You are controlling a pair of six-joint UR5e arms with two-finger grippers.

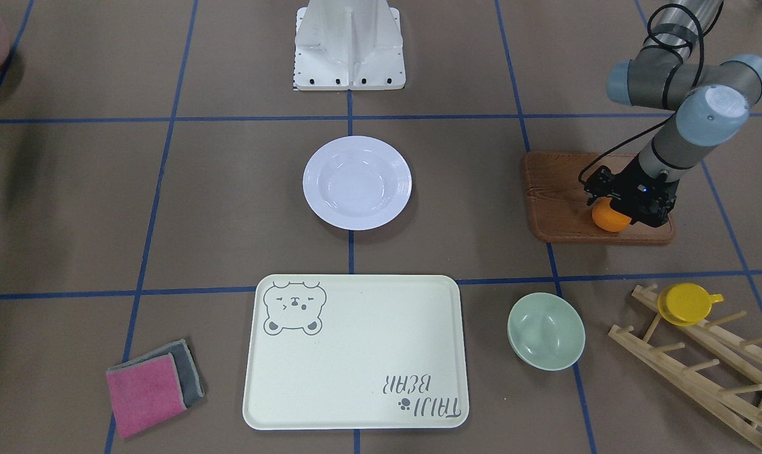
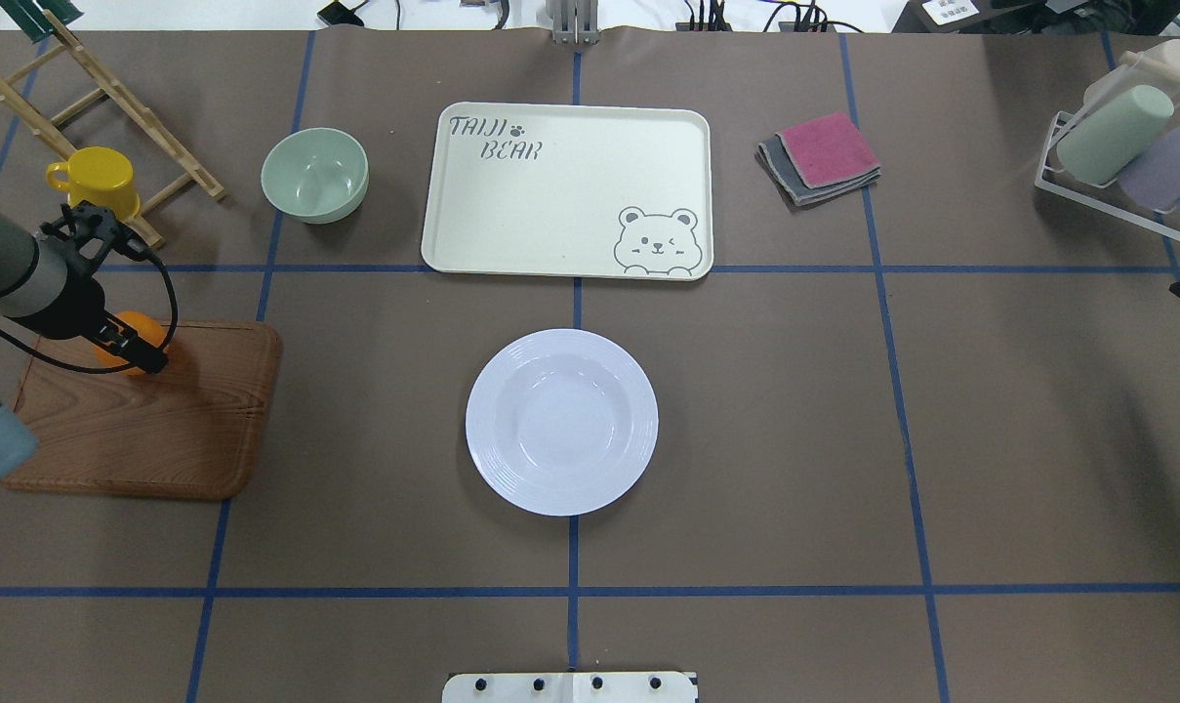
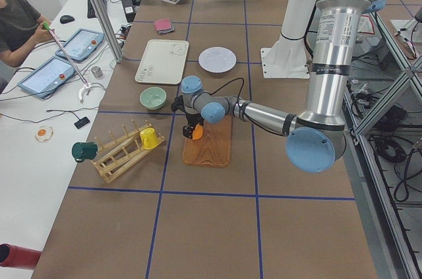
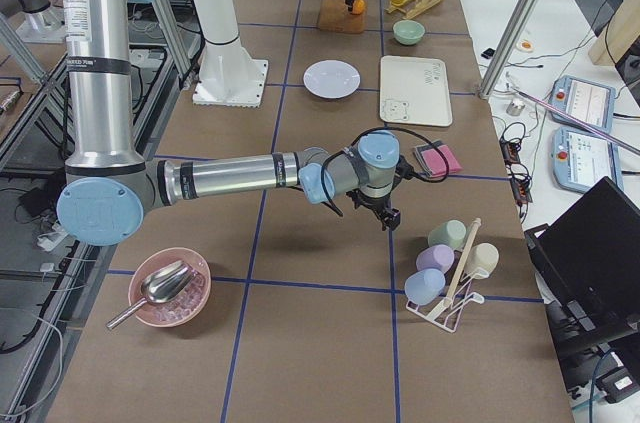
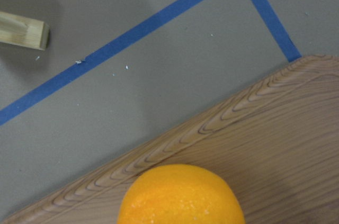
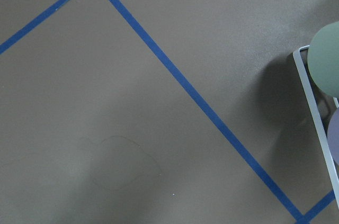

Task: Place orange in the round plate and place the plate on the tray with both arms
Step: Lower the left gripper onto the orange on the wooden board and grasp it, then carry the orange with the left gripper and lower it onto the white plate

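The orange lies at the far edge of a brown wooden board, on the robot's left side of the table. My left gripper reaches down over the fruit, and its black fingers are still wide open. The left wrist view shows the orange close up on the board's ribbed edge. At the table's middle sits the white round plate, with nothing in it. Beyond it lies the cream bear tray, also bare. My right gripper hovers low over bare table far to the right; it is open.
A pale-green bowl stands left of the tray. A yellow cup hangs on a wooden rack near the board. Folded pink and grey cloths and a rack of cups are on the right.
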